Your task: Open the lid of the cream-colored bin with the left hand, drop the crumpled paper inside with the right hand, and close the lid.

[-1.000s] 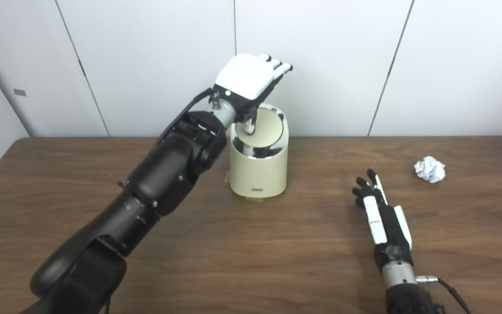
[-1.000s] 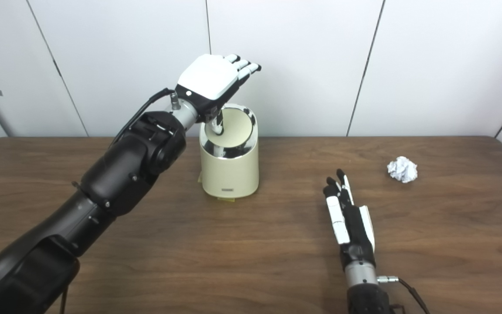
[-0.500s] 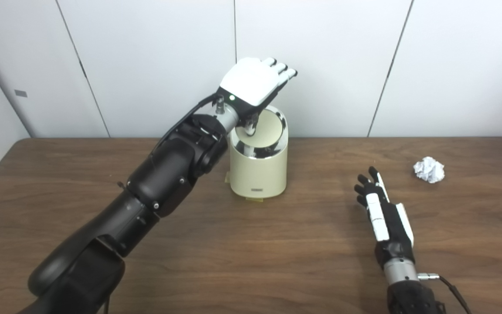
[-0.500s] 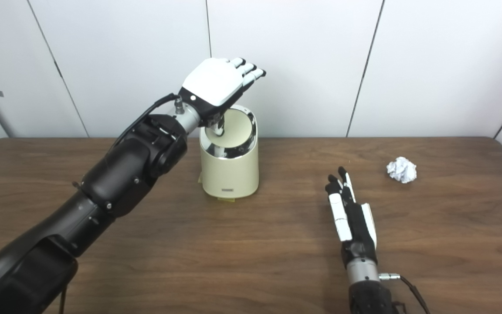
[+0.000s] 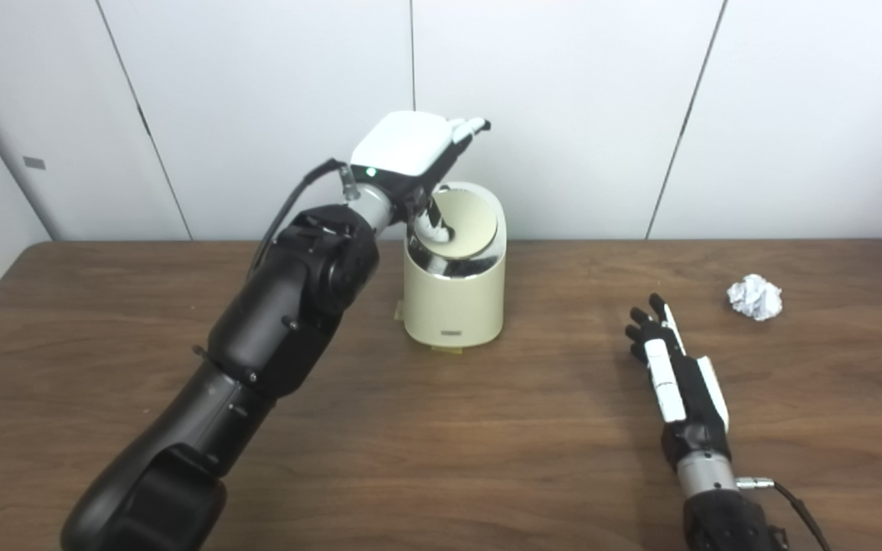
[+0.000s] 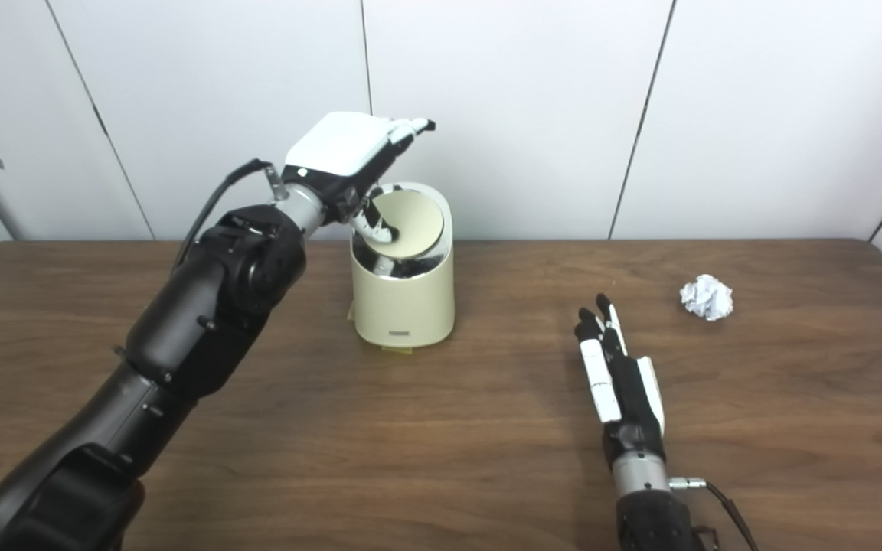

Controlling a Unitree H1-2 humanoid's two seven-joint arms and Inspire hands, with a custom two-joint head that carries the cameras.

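Table (image 5: 441, 459): dark wood-grain top, running back to a white panelled wall (image 5: 563, 115).

Cream-colored bin (image 5: 454, 306): stood upright on the table, left of centre and near the wall. A small dark label sat low on its front. A yellowish scrap showed under its base at the front.

Lid (image 5: 473, 224): round cream disc set in the bin's top opening, lying nearly flat. A shiny dark gap showed below it at the front of the rim.

Left hand (image 5: 409, 149): held over the bin's left rim, white back facing up. Fingers (image 5: 473, 125) reached out straight toward the wall, apart from the thumb. The thumb pointed down and touched the lid's left part. Nothing was clasped in it.

Left arm: black, came in from the bottom left and rose steeply to the bin.

Crumpled paper (image 5: 754, 297): white ball lying on the table at the far right, well apart from the bin and untouched.

Right hand (image 5: 674, 367): lay low over the table right of centre, set on edge, fingers straight, close together and pointing away toward the wall. It held nothing. The paper lay beyond it and to its right, clearly apart.

Cable: a thin lead ran from the right wrist.
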